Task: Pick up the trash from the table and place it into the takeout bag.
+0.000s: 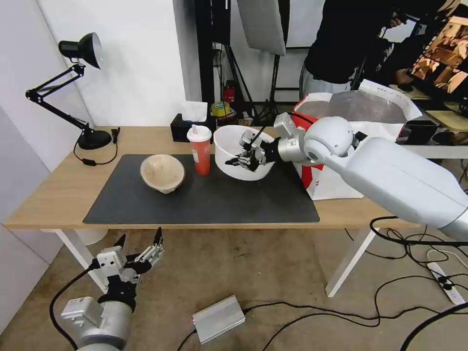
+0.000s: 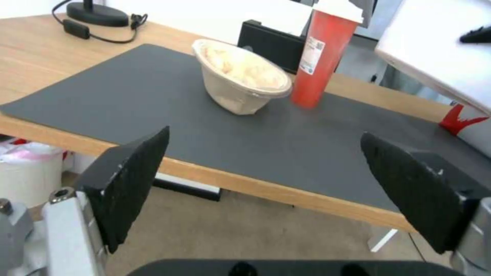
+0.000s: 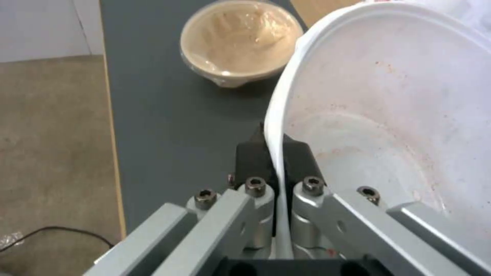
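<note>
Trash first: the large white plastic bowl (image 3: 389,115) is pinched at its rim between the two black pads of my right gripper (image 1: 247,159), one pad inside the wall and one outside, as the right wrist view shows close up. In the head view the bowl hangs tilted over the far right part of the dark-grey mat (image 1: 204,195), its smooth inner wall speckled with faint red residue; its base is clear of the mat. Just beside it on my left stands the tall red cup (image 1: 200,150), upright, with a white lid and a white printed label on its side whose writing is too small to read. Farther left rests the smaller beige bowl (image 1: 162,172), round, paper-like and leaning a little, its mouth covered by crinkled clear film. The cup and the beige bowl stand on the light-wood table (image 1: 58,195). The takeout bag (image 1: 360,114) stands at the table's right end beyond my right arm, white with red panels and a silver lining showing at its open top. My left gripper (image 1: 139,247) hangs low in front of the table edge, a little above tabletop level, its ribbed black fingers (image 2: 133,180) spread wide with nothing between them. Behind the cup is a black tissue box (image 1: 187,126), and a black desk lamp (image 1: 73,87) stands at the far left corner.
</note>
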Controlling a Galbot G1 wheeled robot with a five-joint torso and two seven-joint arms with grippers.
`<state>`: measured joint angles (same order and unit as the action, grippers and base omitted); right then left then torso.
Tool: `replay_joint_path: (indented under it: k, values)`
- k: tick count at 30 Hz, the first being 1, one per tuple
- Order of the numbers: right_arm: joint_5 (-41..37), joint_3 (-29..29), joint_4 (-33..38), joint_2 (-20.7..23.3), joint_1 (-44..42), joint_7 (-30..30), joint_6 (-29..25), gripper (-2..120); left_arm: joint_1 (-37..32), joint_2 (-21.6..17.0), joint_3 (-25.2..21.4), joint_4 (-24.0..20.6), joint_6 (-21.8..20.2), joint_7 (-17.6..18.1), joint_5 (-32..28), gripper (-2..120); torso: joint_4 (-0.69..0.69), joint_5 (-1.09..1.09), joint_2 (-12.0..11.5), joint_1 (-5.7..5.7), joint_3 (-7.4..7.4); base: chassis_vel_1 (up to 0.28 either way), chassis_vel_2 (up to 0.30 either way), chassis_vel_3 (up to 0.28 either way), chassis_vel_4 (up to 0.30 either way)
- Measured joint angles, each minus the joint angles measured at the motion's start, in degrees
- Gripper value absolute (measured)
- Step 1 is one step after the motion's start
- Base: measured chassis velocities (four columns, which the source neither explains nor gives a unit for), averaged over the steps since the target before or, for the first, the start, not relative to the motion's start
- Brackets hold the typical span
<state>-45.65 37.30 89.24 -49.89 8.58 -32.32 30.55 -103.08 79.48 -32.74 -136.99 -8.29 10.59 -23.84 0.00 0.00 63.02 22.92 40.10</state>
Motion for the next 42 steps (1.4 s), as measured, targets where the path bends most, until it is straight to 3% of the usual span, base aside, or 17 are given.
replay_joint_path:
  k: [35,42]
  values:
    - [-2.4,-0.7,1.8,1.0,5.0,0.6,0.2,0,-0.5,0.1,-0.2,-0.4,0.3,0.0,-0.1,100,0.00,0.00,0.0,0.00,0.00,0.000,0.000,0.000,0.000]
    - [-3.6,-3.3,0.0,0.7,6.2,0.4,0.4,0,0.0,1.0,0.3,-0.5,0.3,0.0,-0.2,100,0.00,0.00,0.0,0.00,0.00,0.000,0.000,0.000,0.000]
